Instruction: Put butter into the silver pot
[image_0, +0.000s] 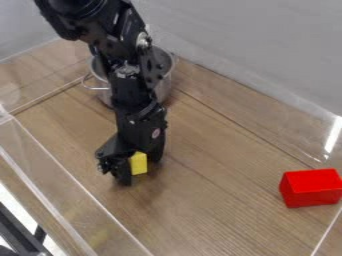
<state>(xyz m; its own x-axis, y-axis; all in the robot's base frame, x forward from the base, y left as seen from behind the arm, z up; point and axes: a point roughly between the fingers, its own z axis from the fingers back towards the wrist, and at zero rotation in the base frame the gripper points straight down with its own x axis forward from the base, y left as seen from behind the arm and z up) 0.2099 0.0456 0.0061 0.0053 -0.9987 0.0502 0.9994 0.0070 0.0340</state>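
Note:
The butter (138, 163) shows as a small yellow block low on the wooden table, right against my gripper's fingertips; most of it is hidden by the fingers. My gripper (123, 168) points down at the table. I cannot tell whether its jaws are closed on the block or only beside it. The silver pot (102, 78) stands at the back left, largely hidden behind my black arm, well apart from the butter.
A plain red block (310, 186) lies on the table at the right. Clear plastic walls (27, 110) rim the table on the left, front and right.

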